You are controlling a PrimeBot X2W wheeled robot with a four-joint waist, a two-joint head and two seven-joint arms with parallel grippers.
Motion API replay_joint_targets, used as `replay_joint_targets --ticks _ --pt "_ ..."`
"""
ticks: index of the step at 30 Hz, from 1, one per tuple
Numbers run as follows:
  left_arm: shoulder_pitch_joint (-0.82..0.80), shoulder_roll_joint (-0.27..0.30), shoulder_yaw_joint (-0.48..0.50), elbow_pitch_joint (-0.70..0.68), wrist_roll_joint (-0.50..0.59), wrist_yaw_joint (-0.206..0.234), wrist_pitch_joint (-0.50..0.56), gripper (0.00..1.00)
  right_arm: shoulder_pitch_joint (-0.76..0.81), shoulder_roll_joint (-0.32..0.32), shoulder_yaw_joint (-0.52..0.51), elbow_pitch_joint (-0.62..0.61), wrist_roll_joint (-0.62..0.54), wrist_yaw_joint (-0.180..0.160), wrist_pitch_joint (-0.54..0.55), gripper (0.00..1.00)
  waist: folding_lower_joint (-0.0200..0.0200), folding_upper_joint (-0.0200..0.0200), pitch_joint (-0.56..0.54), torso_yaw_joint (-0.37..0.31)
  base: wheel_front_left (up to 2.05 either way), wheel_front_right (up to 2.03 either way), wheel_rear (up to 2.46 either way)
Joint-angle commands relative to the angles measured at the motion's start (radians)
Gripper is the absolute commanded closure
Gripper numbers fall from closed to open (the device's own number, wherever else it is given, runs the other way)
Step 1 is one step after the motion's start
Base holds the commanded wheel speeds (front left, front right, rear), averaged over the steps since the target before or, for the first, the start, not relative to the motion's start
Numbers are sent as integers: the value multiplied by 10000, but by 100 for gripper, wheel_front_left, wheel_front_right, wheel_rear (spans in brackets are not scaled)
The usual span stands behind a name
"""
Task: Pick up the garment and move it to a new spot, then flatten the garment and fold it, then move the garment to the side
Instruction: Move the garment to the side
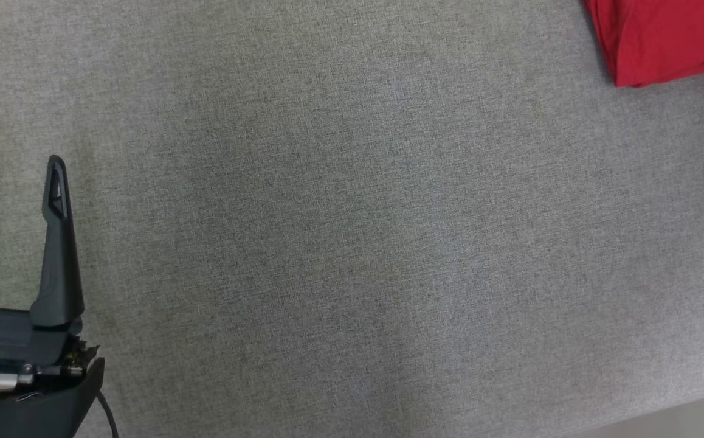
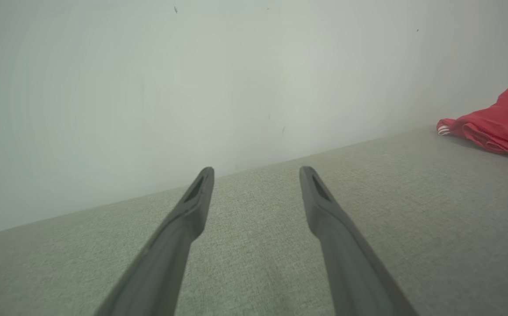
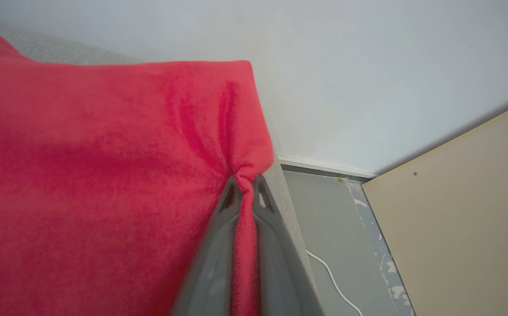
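The garment (image 1: 662, 36) is red and lies folded at the far right corner of the grey fabric surface (image 1: 352, 231). In the left wrist view the garment (image 2: 499, 123) sits far off to the right, with a small white-striped edge showing. My right gripper (image 3: 245, 184) is shut on a pinched fold at the garment's (image 3: 105, 175) edge, near the surface's side. My left gripper (image 2: 256, 175) is open with nothing between its fingers, low over the bare fabric. One of its fingers (image 1: 57, 243) stands at the lower left of the head view, far from the garment.
A pale wall (image 2: 192, 87) rises behind the grey surface. Past the surface's edge (image 3: 287, 206) are a grey floor (image 3: 324, 219), a white cable (image 3: 333, 281) and a beige board (image 3: 456, 210).
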Motion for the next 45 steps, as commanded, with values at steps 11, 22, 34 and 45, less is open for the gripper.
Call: replay_joint_targets --ticks 11,22,34,45 --pt "212 -135 -100 557 -84 165 -312 0 256 436 -825 -207 -927 -21 -781 0 -1 -1 -656 -20 0 0 0" --pt "1224 -804 -187 2990 -424 473 -1066 0 2504 1367 -908 -2700 -314 -21 -1128 0 -1 -1 -3524 577 0 0 0" --pt "2423 -1073 -336 4460 -449 628 -1211 0 6751 1499 -1232 -5863 1698 -21 -1117 0 -1 -1 -6040 1633 0 0 0" --pt "2562 -1010 -719 5496 -486 496 -1186 0 11228 2803 -2683 -8783 1926 -21 -888 0 -1 -1 -7143 2353 0 0 0"
